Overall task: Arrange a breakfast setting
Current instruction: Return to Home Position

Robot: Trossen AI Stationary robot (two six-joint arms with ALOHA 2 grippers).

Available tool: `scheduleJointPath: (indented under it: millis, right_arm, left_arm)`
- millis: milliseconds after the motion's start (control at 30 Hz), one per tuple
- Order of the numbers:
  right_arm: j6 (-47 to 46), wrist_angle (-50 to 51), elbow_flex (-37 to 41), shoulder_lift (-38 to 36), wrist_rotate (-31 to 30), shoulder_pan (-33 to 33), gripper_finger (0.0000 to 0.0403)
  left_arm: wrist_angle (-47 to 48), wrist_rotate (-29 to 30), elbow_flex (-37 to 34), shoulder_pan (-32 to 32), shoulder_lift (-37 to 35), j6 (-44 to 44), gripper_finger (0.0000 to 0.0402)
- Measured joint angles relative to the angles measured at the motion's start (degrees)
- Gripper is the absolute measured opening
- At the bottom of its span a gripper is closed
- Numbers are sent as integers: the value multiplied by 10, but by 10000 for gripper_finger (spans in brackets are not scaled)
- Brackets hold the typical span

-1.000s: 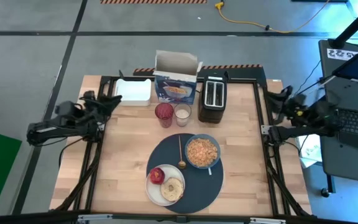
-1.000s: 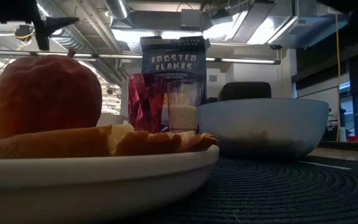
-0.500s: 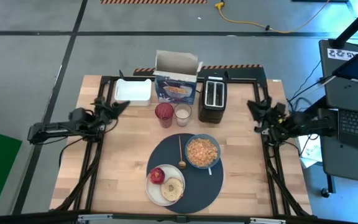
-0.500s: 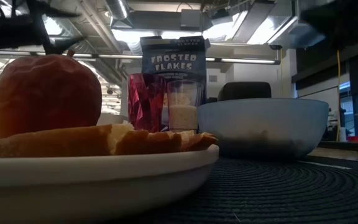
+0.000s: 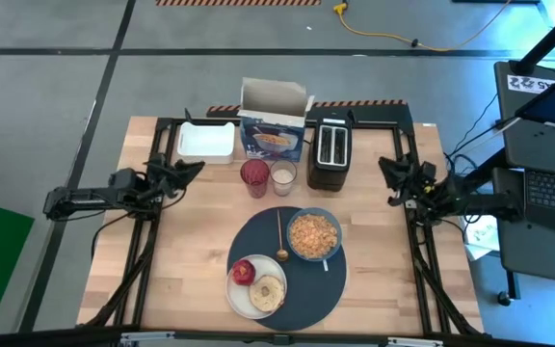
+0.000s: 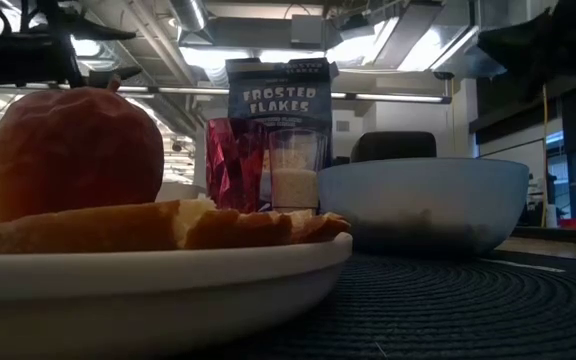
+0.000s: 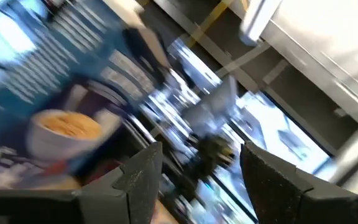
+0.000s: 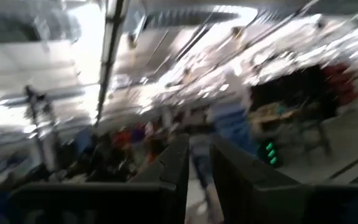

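The dark blue-grey placemat (image 5: 302, 289) lies at the table's near middle. On it stand the light-blue bowl (image 5: 313, 234) with cereal flakes (image 5: 313, 232) and the gold spoon (image 5: 280, 239). The white plate (image 5: 249, 299) lies on its near left edge and bears the red apple (image 5: 244, 271) and the toasted round (image 5: 268, 289). The low view shows the apple (image 6: 73, 150), toast (image 6: 168, 228) and bowl (image 6: 423, 205) close up. My left gripper (image 5: 189, 166) is over the table's left part, open and empty (image 7: 197, 180). My right gripper (image 5: 385, 169) is over the right part, empty, with a narrow gap between its fingers (image 8: 199, 174).
At the table's far side stand an open cereal box (image 5: 276, 130), a black toaster (image 5: 330, 152), a red glass (image 5: 254, 175), a glass of milk (image 5: 282, 175) and a white square dish (image 5: 207, 142). Bare wood lies left and right of the placemat.
My left gripper has reached from the table's left edge toward the middle. My right gripper has reached from the right edge toward the middle. The breakfast things have stayed where they were.
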State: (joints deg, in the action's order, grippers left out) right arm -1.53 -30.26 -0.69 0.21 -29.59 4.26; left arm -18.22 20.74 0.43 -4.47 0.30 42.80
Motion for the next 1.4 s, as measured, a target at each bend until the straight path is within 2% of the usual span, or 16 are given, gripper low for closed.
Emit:
scheduleJointPath:
  millis: [100,200,333,433,533,667,867,1033,1133,1200,1300,1400]
  right_arm:
    - [-42,46,0,0,67,-35,67]
    - [-19,56,0,0,105,-71,58]
    - [66,67,0,0,161,-118,10]
    - [76,92,0,0,231,-150,13]
    - [55,151,0,0,333,-172,7]
    - [15,240,0,0,412,-183,8]
    - [-57,276,0,3,427,-182,10]
    - [-88,278,0,4,422,-182,15]
    - [-140,258,0,3,487,-176,18]
    - [-174,233,0,4,502,-156,24]
    - [-167,236,0,4,458,-124,34]
    - [-110,241,0,4,404,-110,37]
  left_arm:
    - [0,-57,0,0,0,9,190]
    - [2,-76,0,0,0,-5,155]
    - [13,-95,0,0,0,-53,79]
    - [63,-159,0,0,0,-61,16]
    - [146,-230,0,0,0,-47,10]
    - [173,-233,2,2,11,-42,2]
    - [180,-206,2,1,18,-147,1]
    - [180,-207,2,1,20,-178,7]
    - [180,-207,2,1,20,-179,9]
    - [180,-207,2,1,20,-179,10]
    - [180,-207,2,1,20,-179,10]
    - [180,-207,2,1,20,-179,10]
